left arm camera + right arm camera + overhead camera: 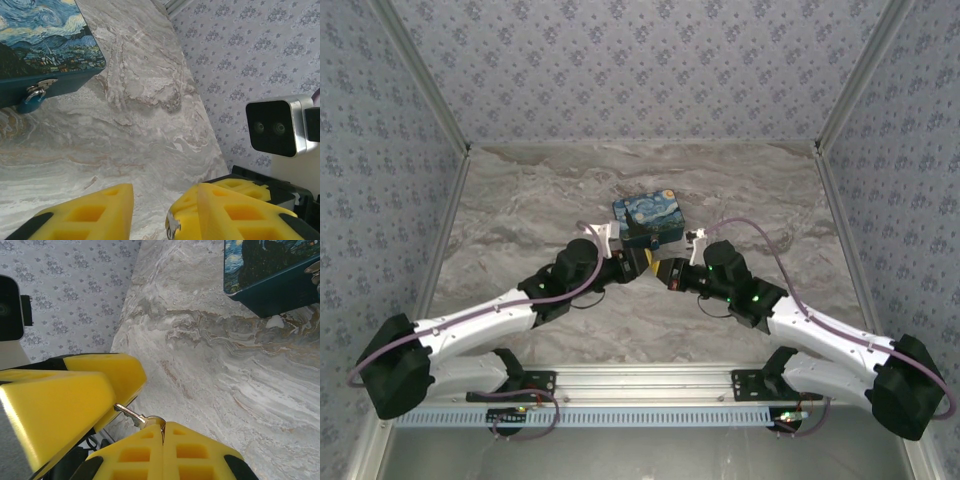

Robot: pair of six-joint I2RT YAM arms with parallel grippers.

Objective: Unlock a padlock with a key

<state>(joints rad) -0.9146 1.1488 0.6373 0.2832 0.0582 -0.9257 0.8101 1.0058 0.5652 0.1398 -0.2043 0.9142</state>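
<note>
One teal-blue padlock (pixel 31 102), its thin silvery shackle through a metal hasp (pixel 44 83), hangs on the near face of the single starry-night box (pixel 45 45). It is on the far side of both grippers and touches neither. Right gripper (pixel 162 429): fingers clenched on the one small silvery key (pixel 134 415). Left gripper (pixel 150 202): fingers parted, marble table (pixel 150 125) showing between.

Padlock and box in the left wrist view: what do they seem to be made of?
Padlock: probably metal; glossy teal body, shiny silvery shackle. Box: smooth printed lid, teal painted side, metal hasp; tin or wood, cannot tell.
</note>
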